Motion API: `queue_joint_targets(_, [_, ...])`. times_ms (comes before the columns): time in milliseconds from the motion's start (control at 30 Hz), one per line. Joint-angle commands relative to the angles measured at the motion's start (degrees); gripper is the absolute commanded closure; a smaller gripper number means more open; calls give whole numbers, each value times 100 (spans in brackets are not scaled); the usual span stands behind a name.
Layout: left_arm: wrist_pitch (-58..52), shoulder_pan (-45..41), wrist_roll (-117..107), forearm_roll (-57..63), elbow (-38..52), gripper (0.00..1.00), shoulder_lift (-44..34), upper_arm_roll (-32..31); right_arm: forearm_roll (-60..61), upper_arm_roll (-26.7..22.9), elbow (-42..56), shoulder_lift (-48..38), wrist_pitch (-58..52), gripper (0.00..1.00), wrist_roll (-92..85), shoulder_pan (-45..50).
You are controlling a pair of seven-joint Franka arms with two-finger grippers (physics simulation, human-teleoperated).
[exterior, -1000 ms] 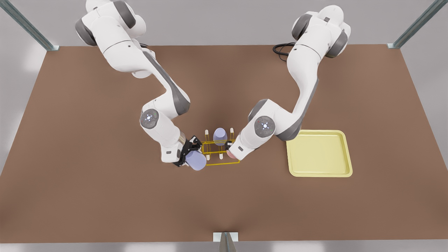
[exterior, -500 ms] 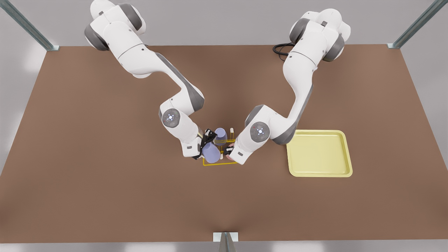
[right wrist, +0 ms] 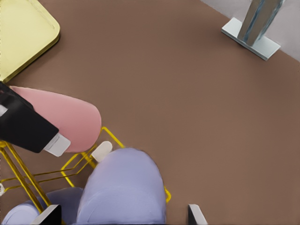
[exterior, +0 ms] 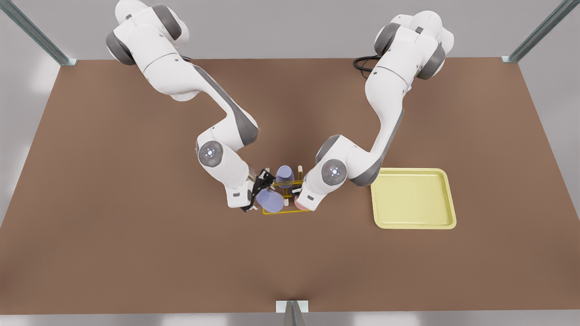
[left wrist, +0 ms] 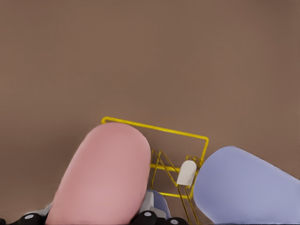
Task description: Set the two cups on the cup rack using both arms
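Partly behind left end effector (exterior: 297, 197): pink cup (exterior: 299, 206)

A salmon pink cup (left wrist: 105, 176) fills the lower left of the frame, with the black tips of the left gripper (left wrist: 89, 218) at its base along the bottom edge. A lavender cup (left wrist: 246, 187) occupies the lower right. Between them stands the yellow wire cup rack (left wrist: 159, 129) with one cream peg (left wrist: 186, 173), on the brown table (left wrist: 150, 56).

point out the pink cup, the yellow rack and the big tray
pink cup (left wrist: 105, 173), left wrist view, middle of its side wall
yellow rack (left wrist: 157, 129), left wrist view, far wire of its base frame
tray (exterior: 413, 224), front view, near rim
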Motion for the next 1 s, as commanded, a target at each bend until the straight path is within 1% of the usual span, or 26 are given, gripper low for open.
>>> queue_joint_targets(0, [-515, -13, -566, 249, 21, 0, -3, -21, 24, -14, 219, -1, -658, 0, -24, -17])
queue_joint_targets(33, [-507, -13, -575, 241, 56, 0, -20, -21, 24, -31, 297, -19, -754, 0, -15, -34])
queue_joint_targets(67, [-507, -13, -575, 249, 109, 0, -29, -21, 6, -40, 544, -19, -1132, 0, -15, -148])
queue_joint_targets(100, [-542, -4, -566, 258, 109, 0, -29, -12, -11, -40, 614, -27, -1291, 0, -33, -289])
queue_joint_targets(200, [-1121, 14, -601, 188, 100, 0, -38, -12, -20, -40, 737, -27, -1511, 0, -235, -456])
queue_joint_targets(233, [-1219, 14, -610, 109, 91, 0, -38, -12, -186, -137, 834, -36, -1642, 0, -209, -456])
queue_joint_targets(267, [-1227, 40, -619, 100, 91, 0, -38, -91, -758, -181, 1018, -36, -2011, 0, -191, -456])
queue_joint_targets(300, [-1219, 40, -610, 12, 82, 0, -38, -100, -952, -435, 1291, -62, -2600, 0, -173, -500])
queue_joint_targets(367, [-1219, 40, -628, -14, 91, 0, -38, -100, -961, -1086, 1361, -273, -3189, 0, -173, -492])
queue_joint_targets(433, [-1341, 49, -645, 21, 196, 0, -64, -117, -943, -1569, 1361, -519, -3822, 0, 239, -483])
queue_joint_targets(500, [-1359, 66, -636, 126, 416, 0, -91, -100, -943, -1736, 1361, -757, -4428, 0, 1364, -492])
queue_joint_targets(567, [-1447, 58, -628, 144, 732, 0, -91, -3, -943, -1877, 1361, -932, -4578, 0, 1391, -492])
queue_joint_targets(600, [-1684, 67, -628, 144, 926, 0, -91, 84, -934, -1991, 1361, -1073, -4683, 0, 1400, -492])
queue_joint_targets(667, [-2228, 67, -601, 231, 1260, 0, -100, 374, -873, -2000, 1265, -1424, -4745, 0, 1663, -588])
queue_joint_targets(700, [-2554, 145, -558, 503, 1348, 0, -187, 427, -864, -2000, 1037, -1678, -4701, 0, 1664, -623])
queue_joint_targets(767, [-3521, 1191, 2077, 750, 1348, 0, -697, 454, -785, -2000, 237, -2382, -4578, 0, 1655, -869])
queue_joint_targets(800, [-3670, 1692, 2939, 803, 1348, 0, -952, 419, -785, -2000, -36, -2637, -4569, 0, 1620, -966])
queue_joint_targets(833, [-3679, 1868, 3880, 1013, 1339, 0, -970, 436, -785, -2000, -150, -2752, -4534, 0, 1585, -1045])
queue_joint_targets(867, [-3679, 1877, 4679, 1593, 1295, 0, -1136, 410, -785, -2000, -150, -2752, -4534, 0, 1576, -1063])
queue_joint_targets(900, [-3557, 1921, 5804, 1805, 472, 0, -1776, 410, -785, -2000, -150, -2743, -4534, 0, 1576, -1098])
queue_joint_targets(933, [-2406, 1991, 5885, 1779, -1067, 0, -2858, 410, -785, -2000, -159, -2734, -4534, 0, 1576, -1098])
queue_joint_targets(967, [-2571, 2009, 5780, 1744, -1140, 0, -3053, 410, -785, -2000, -185, -2734, -4508, 0, 1549, -1142])
